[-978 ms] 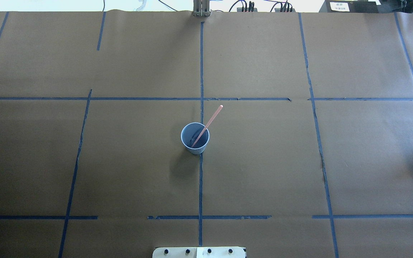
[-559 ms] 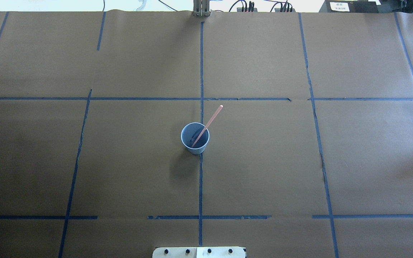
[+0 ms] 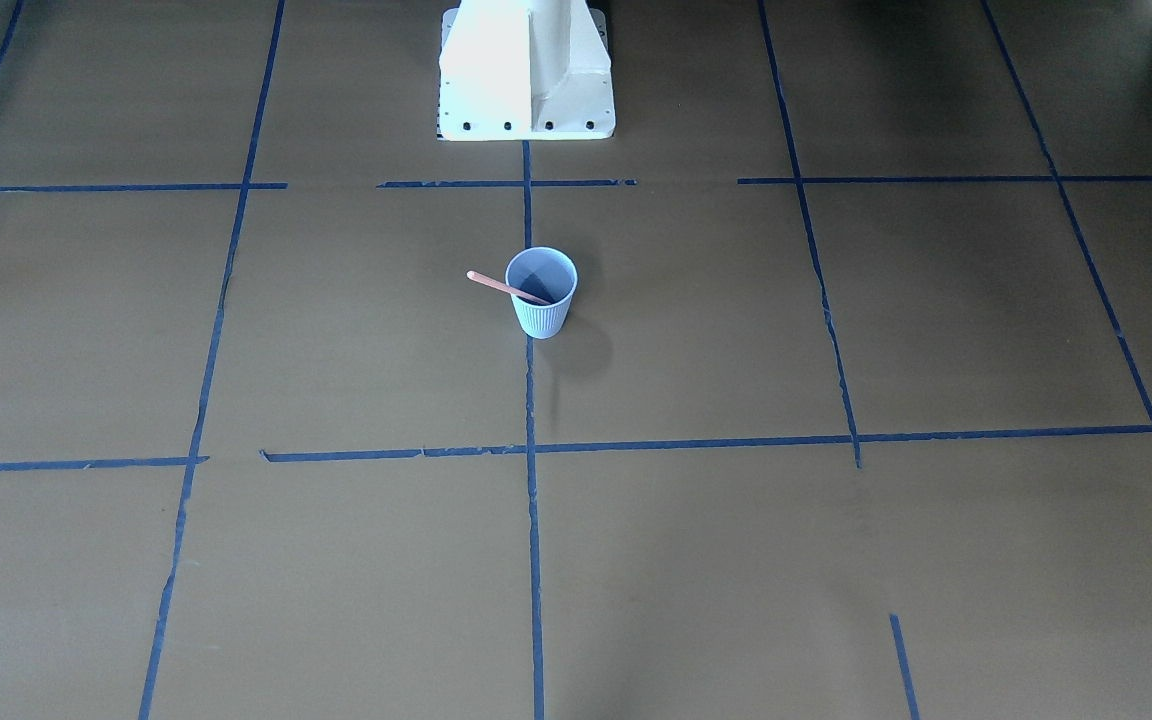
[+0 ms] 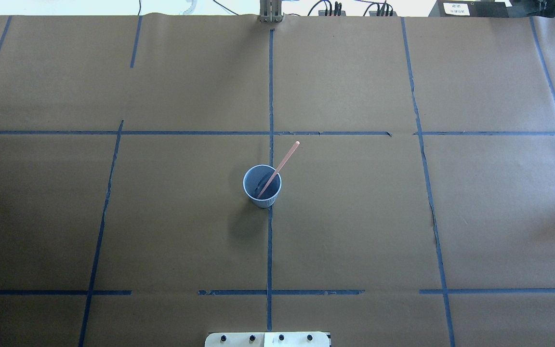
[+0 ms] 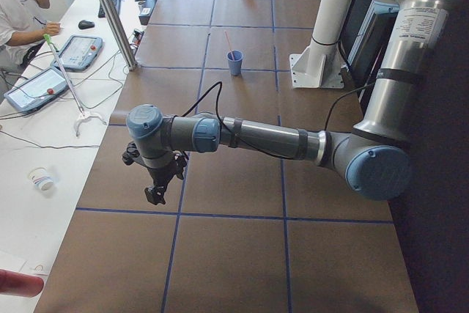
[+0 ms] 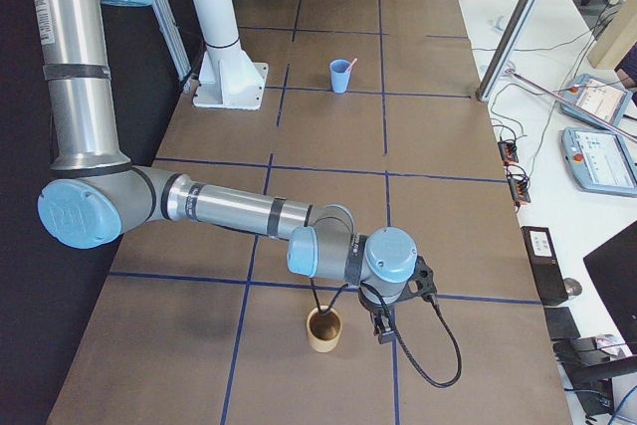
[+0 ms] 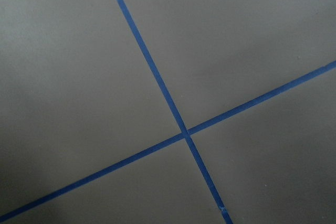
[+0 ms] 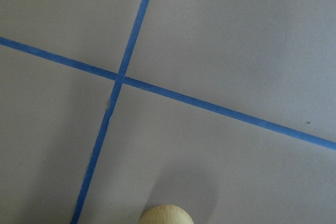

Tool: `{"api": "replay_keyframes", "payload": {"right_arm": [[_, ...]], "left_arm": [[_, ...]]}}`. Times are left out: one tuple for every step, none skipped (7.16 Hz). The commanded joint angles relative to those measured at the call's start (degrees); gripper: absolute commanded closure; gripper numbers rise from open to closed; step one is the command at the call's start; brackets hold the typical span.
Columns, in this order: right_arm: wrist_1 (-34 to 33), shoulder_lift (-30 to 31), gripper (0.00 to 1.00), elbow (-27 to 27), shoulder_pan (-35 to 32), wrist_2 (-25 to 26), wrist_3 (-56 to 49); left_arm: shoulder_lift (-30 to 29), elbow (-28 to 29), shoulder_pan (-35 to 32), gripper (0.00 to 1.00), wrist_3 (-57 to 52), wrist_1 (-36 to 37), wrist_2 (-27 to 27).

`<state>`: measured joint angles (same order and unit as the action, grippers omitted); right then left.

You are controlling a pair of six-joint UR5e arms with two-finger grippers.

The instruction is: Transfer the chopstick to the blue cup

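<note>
The chopstick (image 4: 284,160) stands in the blue cup (image 4: 265,200). Its lower end is down inside, its shaft rests on the rim, and its free end leans out toward 1 o'clock in the overhead view. The cup is upright on the middle tape line of the brown-papered table (image 4: 354,217), so the transfer looks done.

Both arms are well apart from it. The left gripper (image 5: 155,192) hangs over the table's end off at the cup's 9 o'clock, and the right gripper (image 6: 384,329) is off at 3 o'clock. Only the side cameras show them, so I cannot tell how far either's jaws are parted; nothing is seen in either. A tan cup (image 6: 322,329) stands just beside the right gripper, at its 9 o'clock in that side view.

The main risk appears to be tipping: a light paper cup carrying a long stick leaning past its rim could topple if the table is jolted.

A white label on a black box (image 4: 455,8) at 1 o'clock is too small to read.
</note>
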<state>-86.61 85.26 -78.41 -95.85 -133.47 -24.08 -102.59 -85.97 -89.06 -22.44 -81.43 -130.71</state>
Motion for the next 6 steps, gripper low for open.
{"api": "replay_keyframes", "payload": {"right_arm": [[-0.05, 0.0, 0.0, -0.86, 1.88, 0.14, 0.7], [-0.05, -0.09, 0.0, -1.22, 4.33, 0.06, 1.57], [-0.57, -0.18, 0.0, -2.44, 4.88, -0.38, 3.67], [-3.01, -1.05, 0.0, -2.88, 5.49, -0.38, 3.95], [-7.39, -3.49, 0.0, -3.41, 5.33, -0.47, 3.95], [-9.95, -3.69, 0.0, -5.16, 5.32, -0.3, 3.87]], "left_arm": [[0.02, -2.87, 0.02, 0.0, 8.14, 2.5, -3.12], [0.37, -4.37, 0.02, 0.0, 9.42, 3.55, -5.58], [0.46, -4.47, 0.02, 0.0, 9.35, 3.91, -5.78], [3.15, -4.38, 0.2, 0.0, 9.09, 2.17, -5.7], [3.09, -3.95, 0.55, 0.0, 9.52, -3.59, -4.83], [3.88, -3.42, 0.55, 0.0, 9.61, -4.95, -4.91]]}}
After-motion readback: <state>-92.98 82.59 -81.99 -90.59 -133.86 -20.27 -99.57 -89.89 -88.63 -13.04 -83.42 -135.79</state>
